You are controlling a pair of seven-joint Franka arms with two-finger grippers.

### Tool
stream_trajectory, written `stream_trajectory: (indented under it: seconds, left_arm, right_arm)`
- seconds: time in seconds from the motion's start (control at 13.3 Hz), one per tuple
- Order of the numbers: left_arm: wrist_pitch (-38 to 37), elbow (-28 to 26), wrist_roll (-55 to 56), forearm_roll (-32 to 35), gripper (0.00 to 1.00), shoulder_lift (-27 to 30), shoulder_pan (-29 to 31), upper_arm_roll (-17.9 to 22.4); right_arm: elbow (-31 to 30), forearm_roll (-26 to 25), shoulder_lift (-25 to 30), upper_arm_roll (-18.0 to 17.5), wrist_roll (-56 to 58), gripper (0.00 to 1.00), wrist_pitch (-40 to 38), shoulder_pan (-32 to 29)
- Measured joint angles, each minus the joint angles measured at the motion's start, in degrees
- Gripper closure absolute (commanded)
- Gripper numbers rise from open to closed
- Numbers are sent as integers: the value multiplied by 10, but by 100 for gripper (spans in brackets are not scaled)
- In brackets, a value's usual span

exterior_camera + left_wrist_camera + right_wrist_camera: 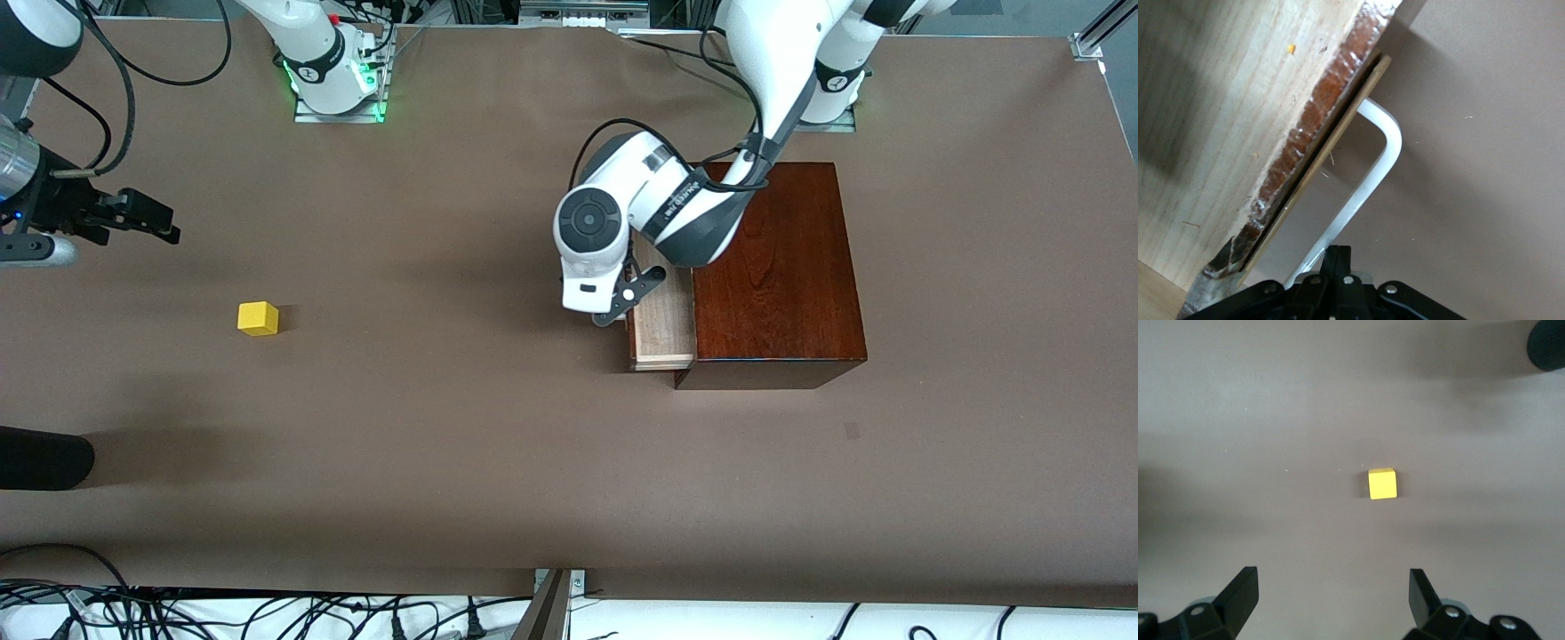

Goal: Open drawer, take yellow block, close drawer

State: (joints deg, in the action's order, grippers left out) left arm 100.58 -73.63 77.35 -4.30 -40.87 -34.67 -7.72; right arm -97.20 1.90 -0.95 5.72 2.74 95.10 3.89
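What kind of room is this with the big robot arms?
Probably a robot lab: two white arms bolted along a brown table, bundled cables at its edge, and only test props, a wooden drawer and yellow block.

A brown table (444,462) carries a black rounded object (40,458) at the right arm's end.
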Motion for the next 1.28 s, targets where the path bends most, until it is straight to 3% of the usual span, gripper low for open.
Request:
stream_trajectory:
  seconds: [0.53,0.6,0.68,1.28]
  left_arm:
    - [0,-81,-98,10,100,57,76,5]
    - [3,-84,-101,11,91,58,75,5]
    - [4,-85,-103,11,2,60,75,5]
    - [-20,-86,-114,-8,0,176,115,-12]
  right_arm:
    - [13,-10,-2,-2,-1,0,-25,0]
    - [13,-10,-3,-2,-1,0,-25,-1]
    - [13,-11,-5,-2,-1,0,-25,-1]
    - [15,-11,-7,-1,-2,0,-25,-2]
